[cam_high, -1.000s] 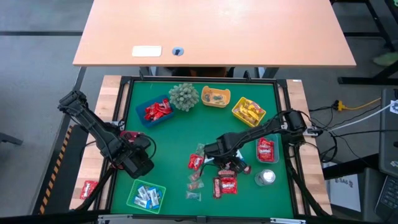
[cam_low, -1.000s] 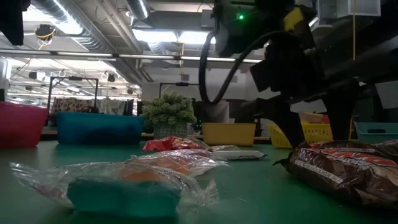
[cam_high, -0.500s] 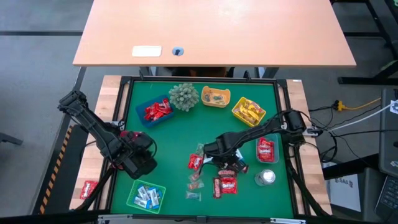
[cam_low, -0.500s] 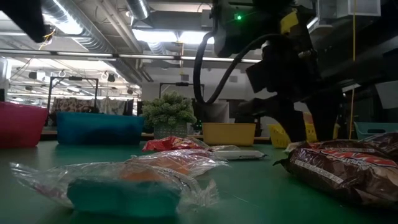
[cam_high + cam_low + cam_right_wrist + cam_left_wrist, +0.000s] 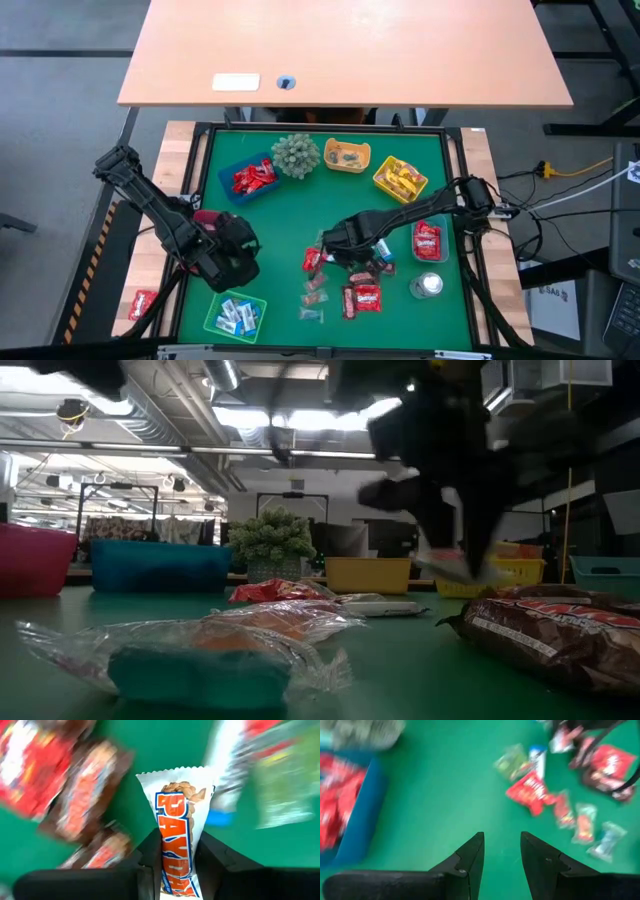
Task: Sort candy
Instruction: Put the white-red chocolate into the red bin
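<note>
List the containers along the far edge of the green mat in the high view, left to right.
Blue tray of red candy → spiky plant ball → orange tray → yellow basket.

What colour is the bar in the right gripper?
White wrapper with orange and blue lettering; clearest in the right wrist view.

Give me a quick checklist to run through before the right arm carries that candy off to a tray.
1. Right gripper shut on the white PayDay bar: ok.
2. Bar clear of the loose candy pile: cannot tell; other wrappers show close behind it in the wrist view.
3. Left gripper open, nothing between its fingers: ok.
4. Left arm away from the pile, above the green tray: ok.
5. Which tray takes this bar: cannot tell; none visibly holds a matching one.
</note>
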Controlling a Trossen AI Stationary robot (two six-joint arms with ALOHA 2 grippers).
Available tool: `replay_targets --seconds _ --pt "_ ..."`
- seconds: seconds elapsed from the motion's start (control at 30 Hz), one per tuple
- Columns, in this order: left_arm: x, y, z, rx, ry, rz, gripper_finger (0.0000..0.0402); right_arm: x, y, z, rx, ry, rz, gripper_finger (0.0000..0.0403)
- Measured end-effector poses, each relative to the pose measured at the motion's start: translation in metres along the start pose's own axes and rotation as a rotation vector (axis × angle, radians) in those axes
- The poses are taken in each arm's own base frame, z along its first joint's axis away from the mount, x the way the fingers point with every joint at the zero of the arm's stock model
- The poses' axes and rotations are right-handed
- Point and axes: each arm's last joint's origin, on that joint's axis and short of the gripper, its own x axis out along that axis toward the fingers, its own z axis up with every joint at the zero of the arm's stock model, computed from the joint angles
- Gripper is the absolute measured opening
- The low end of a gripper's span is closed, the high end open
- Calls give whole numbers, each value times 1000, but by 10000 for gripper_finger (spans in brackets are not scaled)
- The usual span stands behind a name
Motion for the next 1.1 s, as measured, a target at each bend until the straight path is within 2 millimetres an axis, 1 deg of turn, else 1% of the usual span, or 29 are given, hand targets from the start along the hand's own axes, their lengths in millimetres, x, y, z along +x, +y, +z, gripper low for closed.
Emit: replay_targets --seconds 0.1,0.2,0.4,0.57,0.7,0.77,0.87,1.0,1.03,1.1 --pt "-1 -8 5 52 -83 -48 114 -8 -4 5 33 -4 -81 81" --pt "-1 -13 8 48 -134 -82 114 -16 -8 12 56 -40 -163 83" --pt "-2 -16 10 21 -150 -111 114 -34 -16 25 112 -104 -340 84" --pt "-2 -16 10 22 -148 -112 114 -54 -24 40 130 -223 -472 85" --pt "-2 -17 8 67 -82 -146 114 -66 -31 55 146 -384 -563 86" --pt "-2 -18 6 112 -17 -181 114 -71 -34 62 153 -481 -598 86" --pt "-7 -15 4 124 99 -247 110 -77 -38 75 150 -640 -622 87" --pt "-17 -10 4 120 213 -333 104 -79 -49 88 119 -831 -616 87" --pt "-19 -9 4 119 227 -352 103 -77 -52 90 112 -860 -610 87" --pt "-24 -6 5 113 229 -378 101 -77 -61 96 98 -973 -621 87"
